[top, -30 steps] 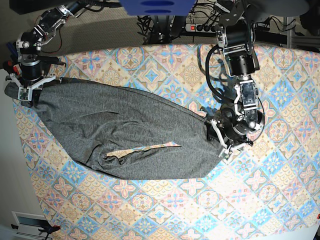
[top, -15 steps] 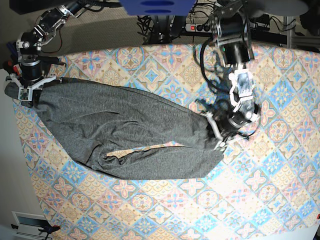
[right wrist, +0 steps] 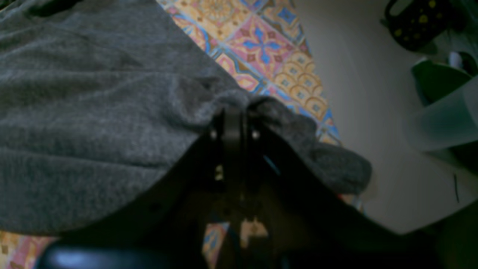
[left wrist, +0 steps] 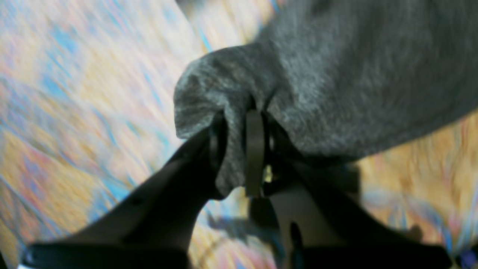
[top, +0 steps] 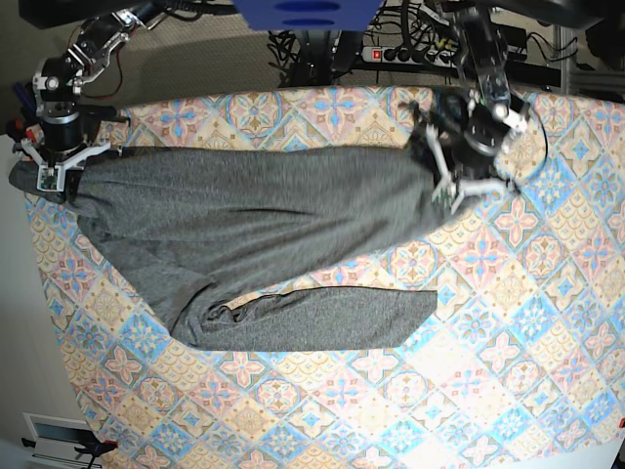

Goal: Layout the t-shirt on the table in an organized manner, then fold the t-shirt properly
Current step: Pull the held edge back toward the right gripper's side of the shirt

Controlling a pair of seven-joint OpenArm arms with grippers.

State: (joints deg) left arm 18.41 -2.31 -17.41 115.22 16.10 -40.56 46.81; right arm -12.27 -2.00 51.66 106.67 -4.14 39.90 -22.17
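Table (top: 508, 322) fills most of base view, covered w/ cloth of diamond tiles in pastel blue, pink, peach, cream. Far edge runs along top of frame; left edge slants down at left side.

Directly on it: t-shirt (top: 254, 234), dark grey, spread across upper left and centre of frame. Upper part stretched as wide band from left edge to upper centre-right. Lower part folds back toward bottom centre; thin strip of cloth shows between the two at centre. Far right and bottom of table carry only the cloth.
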